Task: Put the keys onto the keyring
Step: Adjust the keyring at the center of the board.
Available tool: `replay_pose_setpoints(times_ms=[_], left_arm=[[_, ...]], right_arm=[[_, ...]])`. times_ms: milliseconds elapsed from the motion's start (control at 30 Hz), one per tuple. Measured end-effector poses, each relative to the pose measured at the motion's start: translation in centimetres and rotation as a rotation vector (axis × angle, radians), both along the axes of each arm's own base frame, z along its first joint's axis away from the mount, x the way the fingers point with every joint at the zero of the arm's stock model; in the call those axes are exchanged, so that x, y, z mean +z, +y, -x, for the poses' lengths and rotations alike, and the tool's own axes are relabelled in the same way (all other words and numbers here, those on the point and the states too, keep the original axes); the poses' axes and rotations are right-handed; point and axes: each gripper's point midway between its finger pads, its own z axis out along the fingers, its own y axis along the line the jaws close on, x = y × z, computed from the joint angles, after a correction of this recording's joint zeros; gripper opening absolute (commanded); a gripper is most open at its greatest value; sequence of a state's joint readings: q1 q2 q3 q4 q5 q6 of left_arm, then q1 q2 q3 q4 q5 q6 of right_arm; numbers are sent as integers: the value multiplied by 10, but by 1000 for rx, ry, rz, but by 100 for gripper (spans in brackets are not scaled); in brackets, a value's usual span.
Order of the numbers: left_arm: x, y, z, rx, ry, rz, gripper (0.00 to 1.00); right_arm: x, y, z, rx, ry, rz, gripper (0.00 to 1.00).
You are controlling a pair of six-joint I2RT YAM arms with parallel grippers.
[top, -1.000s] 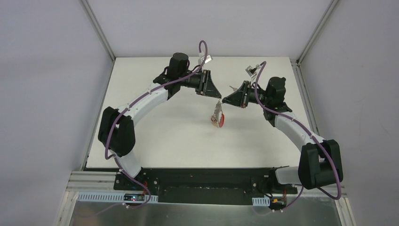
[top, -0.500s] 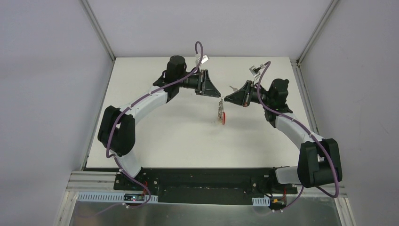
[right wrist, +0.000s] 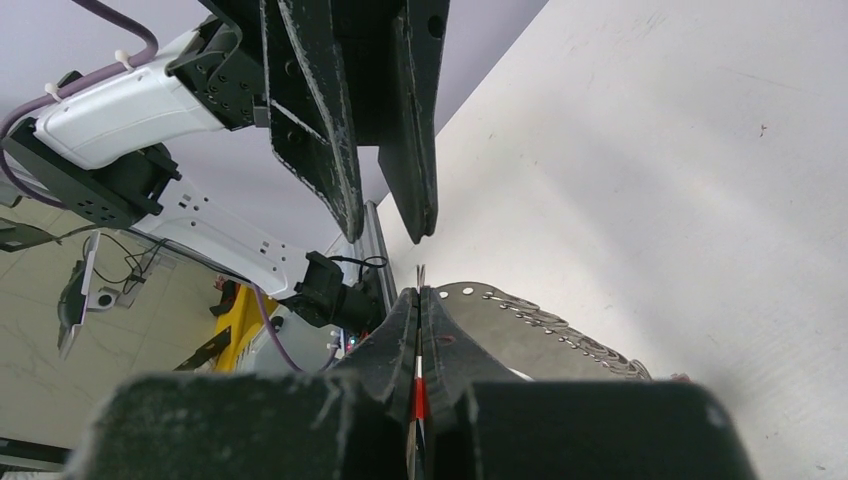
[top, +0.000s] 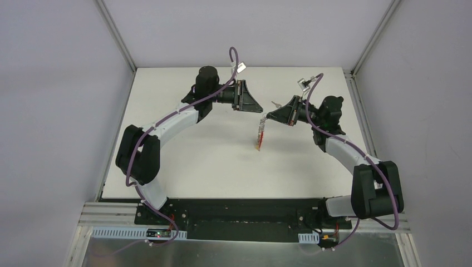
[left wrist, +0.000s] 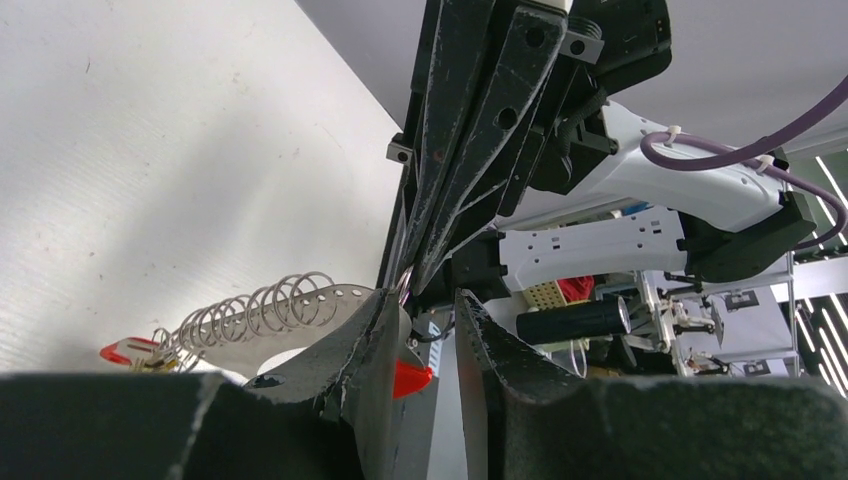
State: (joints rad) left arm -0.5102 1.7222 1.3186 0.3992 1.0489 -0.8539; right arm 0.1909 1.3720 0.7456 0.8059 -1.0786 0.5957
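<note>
Overhead, the keyring [top: 260, 135] is seen hanging edge-on over the white table [top: 189, 161]. It is held at its top by the right gripper [top: 266, 117], with the left gripper [top: 260, 110] just beside. In the right wrist view the clamp is shown: the fingers are pressed together on thin silvery metal. In the left wrist view the wire coils on the grey half are revealed, and the left jaws are seen standing apart.

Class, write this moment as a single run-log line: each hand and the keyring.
right hand: shut on keyring | keyring: hanging below it | left hand: open, tips near keyring's top
</note>
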Motion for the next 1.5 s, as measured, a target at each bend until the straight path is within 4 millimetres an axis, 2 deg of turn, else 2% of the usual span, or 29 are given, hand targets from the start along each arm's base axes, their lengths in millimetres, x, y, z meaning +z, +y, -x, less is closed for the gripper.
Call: replay_pose_setpoints(times_ms=[233,500,967,1500], left_arm=[[-6,-1,0,-3,14,-7,29],[-7,-8,10,-34,14,-5,29],[-13,-10,10,-44,34,-12,28],[-10,-10,9,-45,22,3,28]], right_arm=[[0,-1,-3,-6,12,-16,0],[2,-3,-4,-11,10,-23,0],[1,-4,-4,-15,17,-29,0],[2,-5,-4,-17,5,-34,0]])
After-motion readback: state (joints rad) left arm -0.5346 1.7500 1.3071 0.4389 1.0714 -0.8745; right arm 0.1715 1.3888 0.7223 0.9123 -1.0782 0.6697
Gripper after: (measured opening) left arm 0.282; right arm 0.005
